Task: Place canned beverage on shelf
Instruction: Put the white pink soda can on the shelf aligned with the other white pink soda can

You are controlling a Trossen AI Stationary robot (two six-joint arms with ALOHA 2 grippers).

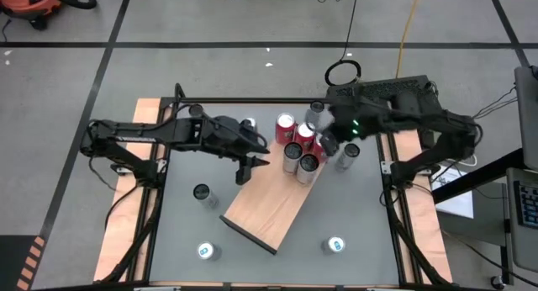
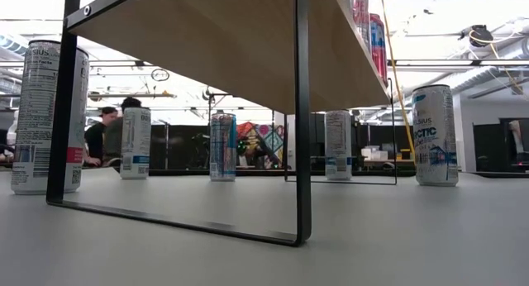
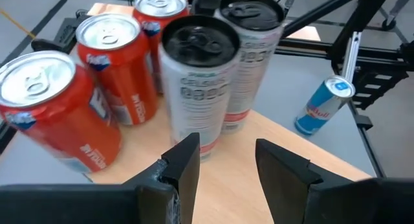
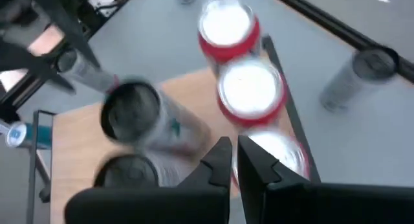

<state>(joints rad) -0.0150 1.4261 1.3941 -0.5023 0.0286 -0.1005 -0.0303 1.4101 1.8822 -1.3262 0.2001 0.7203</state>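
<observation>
Shelf: we see the light-brown wooden shelf (image 1: 271,203) lying at an angle across the middle of the grey surface (image 1: 353,207), black strips along its short ends. In the low view its board (image 2: 223,38) stands raised on thin black frame legs.

Cans on shelf: at the far end of the shelf we count red cans (image 1: 286,127) and two silver, dark-topped cans (image 1: 292,156) packed close together. The left wrist view shows the red cans (image 3: 116,62) beside the tall silver Celsius cans (image 3: 197,75), all upright on the wood.

Left pincer: the left pincer (image 1: 254,166) hangs over the shelf, just beside the can cluster. Its fingers (image 3: 184,166) stand apart with nothing between them; the nearest silver can is just ahead of the gap.

Right pincer: the right pincer (image 1: 328,144) sits over the far end of the shelf, above the cluster. In its wrist view the fingers (image 4: 220,160) are pressed together, holding nothing.

Loose cans on surface: a dark-topped can (image 1: 201,193) near the shelf on the left arm's side; two cans near the front edge (image 1: 207,251) and (image 1: 334,245); a silver can (image 1: 348,156) on the right arm's side of the shelf. A blue Red Bull can (image 3: 322,106) stands off the shelf on the grey top.

Room: a person (image 2: 103,133) is visible far behind the surface in the low view.
</observation>
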